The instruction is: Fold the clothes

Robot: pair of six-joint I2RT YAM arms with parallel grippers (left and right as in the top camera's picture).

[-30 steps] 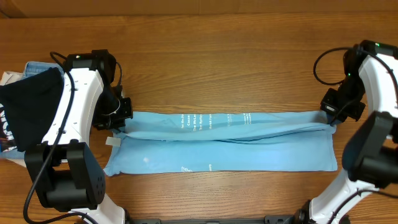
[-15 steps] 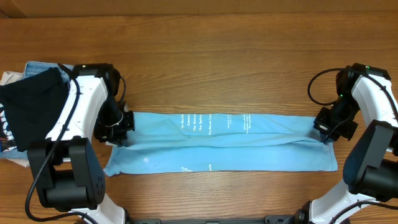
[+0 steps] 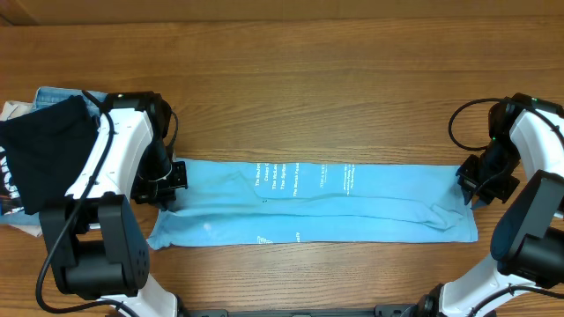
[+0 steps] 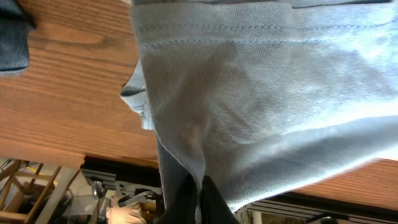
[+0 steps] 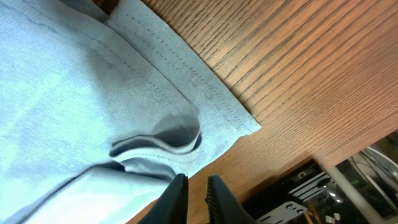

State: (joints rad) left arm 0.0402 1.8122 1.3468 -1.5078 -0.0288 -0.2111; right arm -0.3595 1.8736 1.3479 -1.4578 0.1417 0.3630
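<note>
The clothes, a light sky-blue T-shirt (image 3: 317, 202), lie folded into a long strip across the table, with white lettering (image 3: 282, 176) on the upper layer. My left gripper (image 3: 167, 182) sits at the strip's left end and is shut on a pinch of the blue fabric (image 4: 249, 106), which drapes over the black fingertips (image 4: 186, 198). At the right end my right gripper (image 3: 473, 188) hovers just off the shirt's hemmed corner (image 5: 186, 134). Its jaws (image 5: 198, 182) stand slightly open with only bare wood between them.
A black garment with white print (image 3: 44, 158) lies on blue denim jeans (image 3: 55, 92) at the far left edge, beside the left arm. The table's near edge and dark frame (image 5: 292, 193) lie just past the right gripper.
The right gripper came toward the near side, laid the shirt's right end flat and let go. The raised fold along the strip settled. The left gripper stayed shut on its end.
</note>
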